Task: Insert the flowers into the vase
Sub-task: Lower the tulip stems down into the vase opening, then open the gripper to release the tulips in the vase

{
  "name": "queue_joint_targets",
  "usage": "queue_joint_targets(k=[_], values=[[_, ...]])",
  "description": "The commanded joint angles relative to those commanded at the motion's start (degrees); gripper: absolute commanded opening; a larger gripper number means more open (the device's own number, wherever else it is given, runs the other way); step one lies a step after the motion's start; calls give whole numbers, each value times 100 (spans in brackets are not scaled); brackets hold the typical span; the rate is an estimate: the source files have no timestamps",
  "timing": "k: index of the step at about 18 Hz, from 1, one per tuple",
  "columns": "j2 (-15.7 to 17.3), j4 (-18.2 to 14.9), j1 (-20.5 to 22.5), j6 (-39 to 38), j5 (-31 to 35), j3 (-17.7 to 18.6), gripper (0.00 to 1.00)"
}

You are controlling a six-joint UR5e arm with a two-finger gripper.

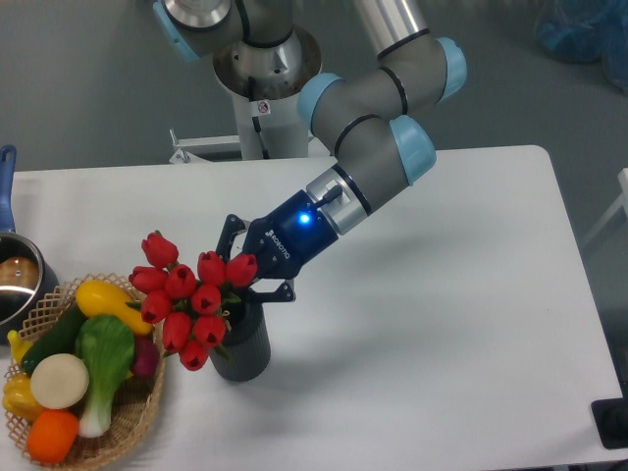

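Fingers (238,257) grip the flowers (186,297) near their stems, buds leaning left over the vase (244,343) on the desk (442,324), so an off-centre push could, I judge, tip the vase towards the wicker basket (137,412).

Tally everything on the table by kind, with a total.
Tulip bunch: 1
Ribbed vase: 1
Wicker basket: 1
Toy vegetables and fruit in the basket: about 8, some partly hidden
Steel pot: 1
Total: about 12
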State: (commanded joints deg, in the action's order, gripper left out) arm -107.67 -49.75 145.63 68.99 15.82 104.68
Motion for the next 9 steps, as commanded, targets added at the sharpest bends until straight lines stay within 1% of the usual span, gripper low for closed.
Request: queue_joint_targets(k=[3,5,7,9], values=[[0,17,0,88,0,97,16],[9,18,9,114,0,114,20],[0,18,9,114,0,123,27],[0,18,9,114,0,149,38]])
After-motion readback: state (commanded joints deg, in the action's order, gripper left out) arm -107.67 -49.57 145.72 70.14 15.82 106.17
